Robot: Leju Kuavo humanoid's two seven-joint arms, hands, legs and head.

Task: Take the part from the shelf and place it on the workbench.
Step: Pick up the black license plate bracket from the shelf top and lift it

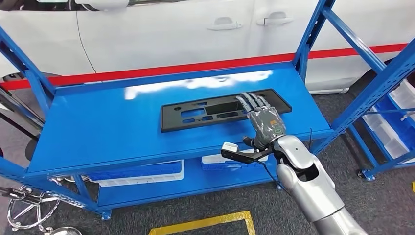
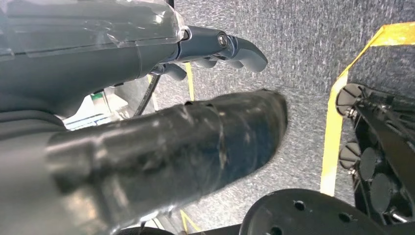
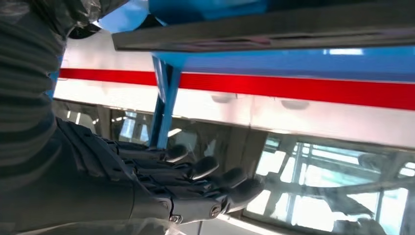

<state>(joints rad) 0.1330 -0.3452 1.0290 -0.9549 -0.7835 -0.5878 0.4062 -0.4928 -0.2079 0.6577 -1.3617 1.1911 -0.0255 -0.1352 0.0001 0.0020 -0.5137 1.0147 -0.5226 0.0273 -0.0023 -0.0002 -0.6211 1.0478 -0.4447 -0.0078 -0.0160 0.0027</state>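
A white car body with a red stripe across its doors (image 1: pixel 195 68) fills the background, and in front of it stands a blue metal rack (image 1: pixel 98 127) on grey carpet, its glossy top shelf catching the ceiling light. Down at the far left, by the rack's foot, sits a chrome wire frame (image 1: pixel 22 208), and yellow floor tape (image 1: pixel 205 224) marks the carpet below the rack's front edge. On the lower shelf lie shallow blue and white plastic bins (image 1: pixel 142 174). The flat black rectangular plastic part (image 1: pixel 215 112) with several cut-out slots lies level on the top shelf, somewhat right of the middle, its long side running along the shelf. The robot's right hand (image 1: pixel 262 117), grey and wrapped in clear film, reaches in from the lower right on its silver arm (image 1: pixel 308 181); its fingers (image 1: pixel 252 101) stretch out flat and side by side over the part's right end, holding nothing, though I cannot tell if they touch the plastic. From the right wrist they lie straight with no curl (image 3: pixel 205 169). The left hand (image 2: pixel 215 46) hangs over the carpet beside more yellow tape (image 2: pixel 337 122), its thick dark thumb extended, its fingers loosely bent around nothing. At the far right a second blue rack (image 1: pixel 386 83) carries white bins (image 1: pixel 391 132).
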